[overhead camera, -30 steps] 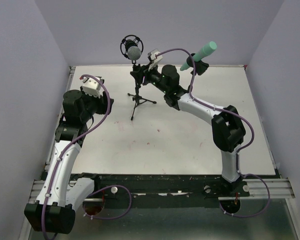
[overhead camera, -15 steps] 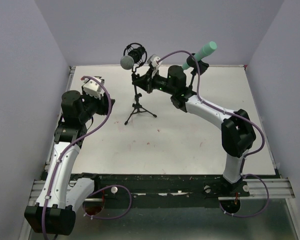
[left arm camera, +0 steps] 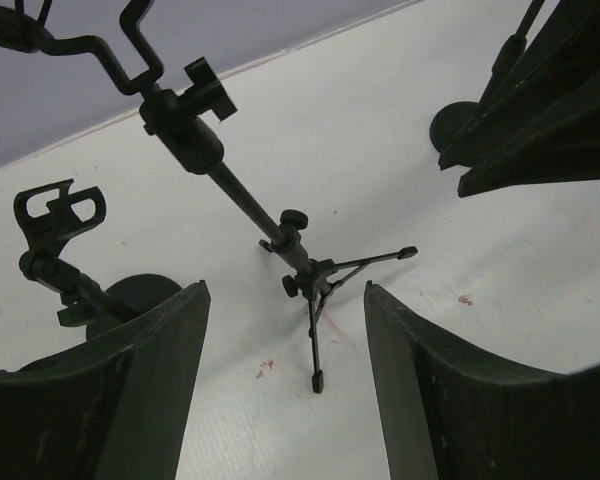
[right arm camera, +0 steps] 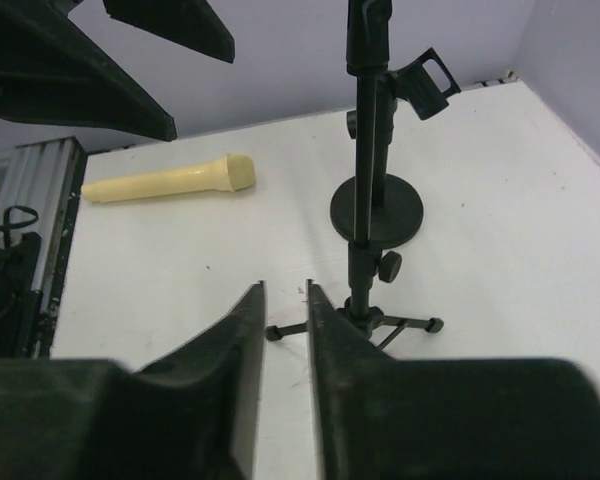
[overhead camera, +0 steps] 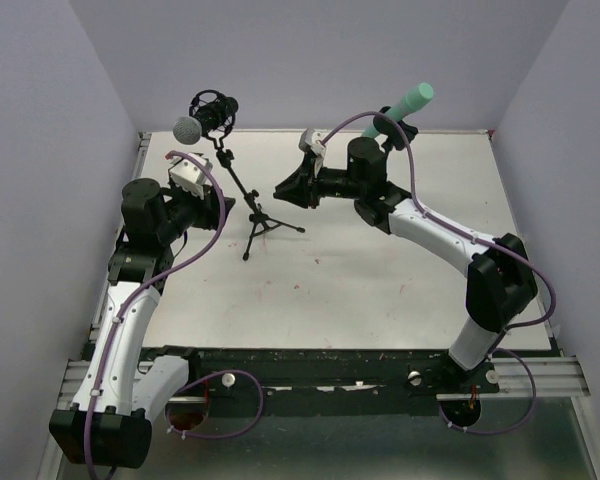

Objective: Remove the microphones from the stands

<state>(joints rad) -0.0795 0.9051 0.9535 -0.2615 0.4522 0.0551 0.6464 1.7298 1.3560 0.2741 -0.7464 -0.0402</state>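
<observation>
Lilac walls on three sides, white counter (overhead camera: 380, 280) below, seen from above. Toward the back left, black tripod stand (overhead camera: 242, 195), leaning hard at the back left corner, with the grey-headed microphone (overhead camera: 188, 127) seated in a black ring-shaped shock mount (overhead camera: 213, 107) at the top, well out past the feet. Left hand (overhead camera: 208, 200) near the slanting pole, lower than the microphone. Right hand (overhead camera: 280, 190) on the other side, near the legs, apart from them. Further back right, teal microphone (overhead camera: 408, 102) on a separate stand.

From the left wrist: fingers (left arm camera: 130, 400) spread wide, nothing between. Straight ahead, tripod pole slanting up and left, legs splayed on the counter; flatness of all three feet impossible to tell. To the left, black round-footed stand with an empty clip (left arm camera: 52, 215).

From the right wrist: fingers pressed almost together, only a slit left, pinching nothing. Beyond them the tripod legs, then the round-footed stand, then a cream microphone (right arm camera: 170, 180) lying flat on the counter.

Likely step: getting a hand onto the grey-headed microphone, not yet held by either.

Main danger: toppling. So much lean, a top-heavy load, neither hand gripping the pole. One nudge from the spread left fingers or a brush from the right hand probably enough to send it over, microphone first, onto the counter or against the wall. Also, pulling at the microphone with no hold on the pole likely to drag the light tripod along rather than free it from the mount.
</observation>
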